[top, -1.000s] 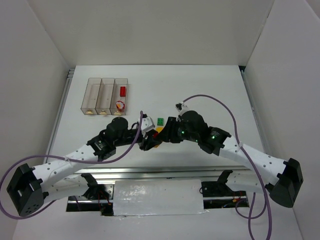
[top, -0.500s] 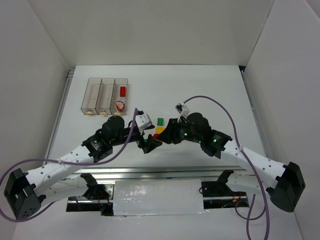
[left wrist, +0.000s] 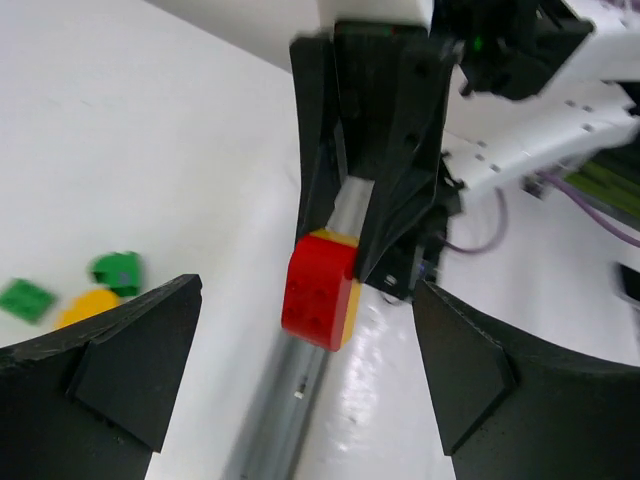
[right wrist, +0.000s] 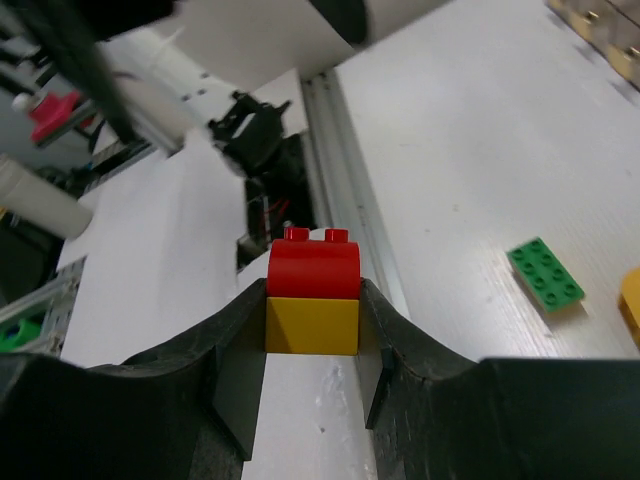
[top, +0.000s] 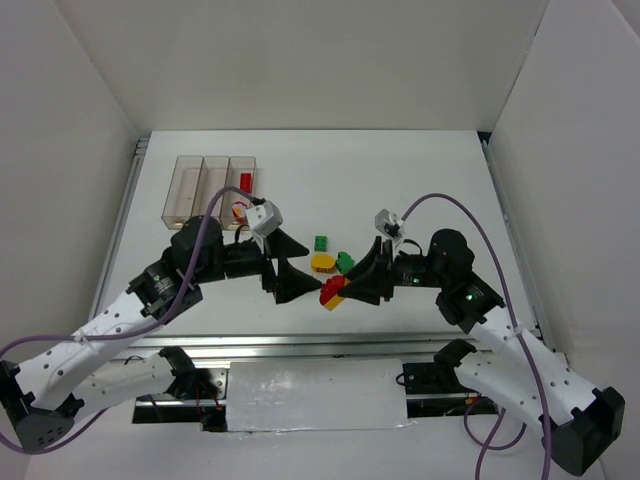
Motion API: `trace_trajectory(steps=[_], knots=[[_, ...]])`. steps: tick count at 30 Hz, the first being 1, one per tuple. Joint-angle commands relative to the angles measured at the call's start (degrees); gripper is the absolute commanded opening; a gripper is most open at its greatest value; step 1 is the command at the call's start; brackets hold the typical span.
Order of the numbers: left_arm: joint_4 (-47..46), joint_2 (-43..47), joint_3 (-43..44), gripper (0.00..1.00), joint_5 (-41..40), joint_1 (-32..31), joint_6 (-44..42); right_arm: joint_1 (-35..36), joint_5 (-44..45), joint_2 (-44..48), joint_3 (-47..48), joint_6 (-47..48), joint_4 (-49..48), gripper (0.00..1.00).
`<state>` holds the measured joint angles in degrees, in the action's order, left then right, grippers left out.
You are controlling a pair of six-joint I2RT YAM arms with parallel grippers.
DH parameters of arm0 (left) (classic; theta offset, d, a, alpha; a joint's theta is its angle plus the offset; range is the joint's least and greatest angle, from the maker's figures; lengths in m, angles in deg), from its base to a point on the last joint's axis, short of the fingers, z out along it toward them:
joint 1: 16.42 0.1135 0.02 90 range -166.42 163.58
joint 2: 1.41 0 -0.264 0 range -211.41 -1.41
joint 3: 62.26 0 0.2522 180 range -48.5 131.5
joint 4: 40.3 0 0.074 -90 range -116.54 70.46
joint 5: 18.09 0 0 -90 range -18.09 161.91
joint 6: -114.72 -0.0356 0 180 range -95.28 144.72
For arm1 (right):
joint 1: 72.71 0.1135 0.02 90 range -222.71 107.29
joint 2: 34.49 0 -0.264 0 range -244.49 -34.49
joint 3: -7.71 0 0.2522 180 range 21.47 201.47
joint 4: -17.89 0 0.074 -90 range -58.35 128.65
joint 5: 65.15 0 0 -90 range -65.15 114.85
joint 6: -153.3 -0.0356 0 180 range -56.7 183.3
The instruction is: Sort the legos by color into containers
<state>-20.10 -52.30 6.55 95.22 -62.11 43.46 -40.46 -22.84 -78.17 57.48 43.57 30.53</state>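
We are watching the right gripper [top: 342,289] pinching a red-and-yellow brick pair [right wrist: 312,285]; its wrist view is showing the yellow half clamped. The left gripper [top: 291,265] is gaping wide, holding nothing.

The white surface [top: 420,180] carries a row of three clear bins [top: 201,186] at its far left. Right of the bins and nearer the front edge lie three loose bricks: a flat green brick [top: 320,243], a rounded yellow brick [top: 323,263] just in front of it, and a small green brick [top: 344,261] just beside the yellow one.
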Motion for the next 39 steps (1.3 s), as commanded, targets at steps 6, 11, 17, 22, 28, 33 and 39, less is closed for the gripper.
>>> trace_trajectory(steps=[6, 11, 17, 22, 28, 33, 39], knots=[[-5.29, -2.01, -6.09, 0.95, 18.08, -1.15, 5.78, 0.01, -12.70, -0.52, 5.12, 3.82, -2.30, 0.00], [-5.91, -4.04, -5.74, 0.85, 17.82, -1.94, 6.39, 0.01, -12.61, -1.85, 5.82, 3.64, -2.39, 0.00], [-7.93, -5.62, -5.04, 0.82, 18.17, -2.21, 6.66, 0.09, -12.00, -3.16, 7.06, 5.40, 0.51, 0.00], [-8.54, -7.38, -4.42, 0.65, 17.73, -2.21, 6.66, 0.09, -13.14, -3.95, 6.97, 4.43, -0.28, 0.00], [-9.51, -8.96, -3.54, 0.39, 17.38, -2.21, 6.75, 0.53, -15.34, -6.50, 7.50, 5.40, 0.69, 0.00], [-9.95, -9.84, -2.67, 0.04, 18.00, -2.21, 6.83, 0.80, -14.11, -6.68, 7.76, 6.72, 3.58, 0.03], [-11.18, -7.82, -2.93, 0.00, 17.74, -2.21, 6.83, 0.80, -18.06, -6.07, 2.41, 0.22, -7.89, 0.82]])
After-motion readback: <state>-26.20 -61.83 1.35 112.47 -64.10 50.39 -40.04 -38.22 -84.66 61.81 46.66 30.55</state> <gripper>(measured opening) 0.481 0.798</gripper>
